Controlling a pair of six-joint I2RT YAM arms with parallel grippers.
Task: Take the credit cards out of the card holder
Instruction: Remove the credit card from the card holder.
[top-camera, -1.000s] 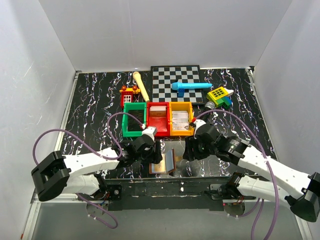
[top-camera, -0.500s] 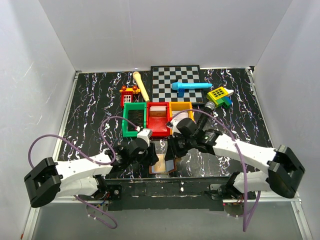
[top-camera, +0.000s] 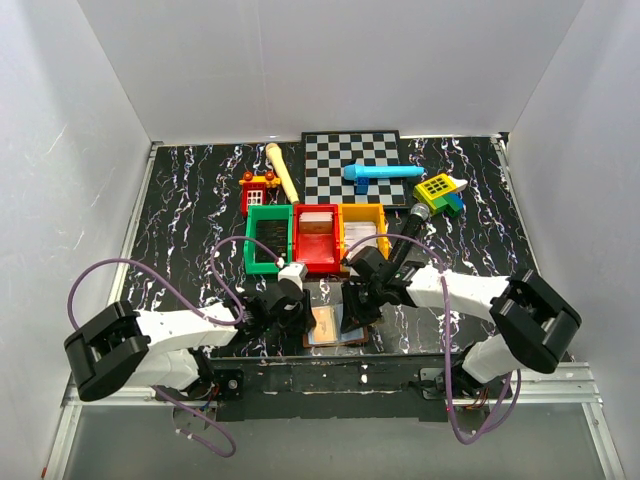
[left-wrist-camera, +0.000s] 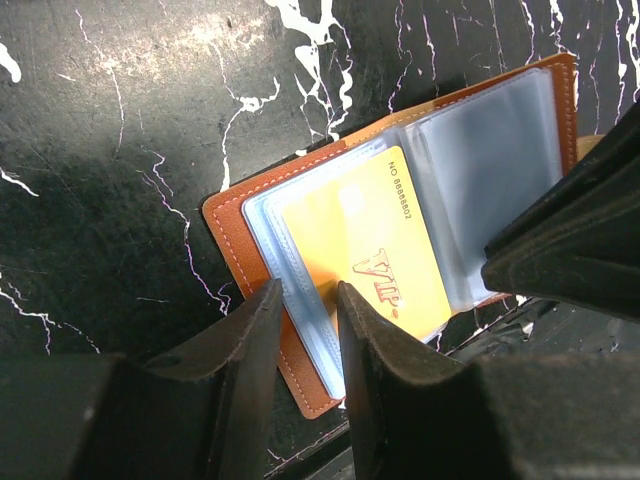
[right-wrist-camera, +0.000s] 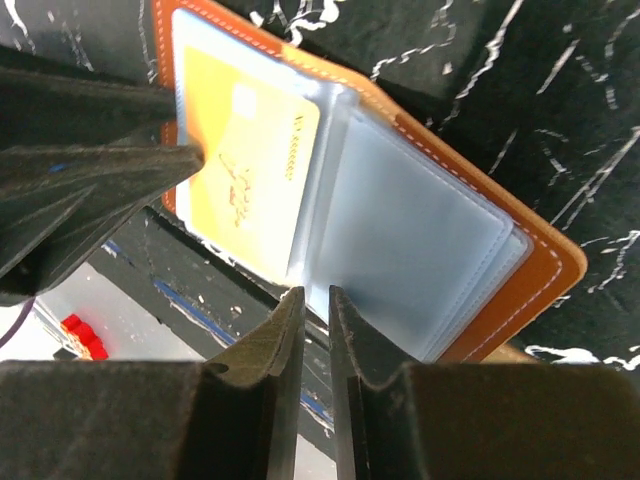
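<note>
Card holder (left-wrist-camera: 228, 238) open on bench (left-wrist-camera: 100, 150), your left jaws narrow beside yellow card (left-wrist-camera: 370, 250), right jaws narrow at clear sleeve (right-wrist-camera: 410, 250), cannot tell if either grips.

The yellow card (left-wrist-camera: 365, 245) in a clear sleeve of the card holder (left-wrist-camera: 235, 240) carries "VIP" in large slanted letters. Along its edge runs small print, "NO" with a string of eights, the last digits unclear. The right wrist view shows this print blurred.

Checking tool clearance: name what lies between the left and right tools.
The open brown leather-like card holder, yellow card sleeved inside, lies between left tool and right tool, per the top view.
</note>
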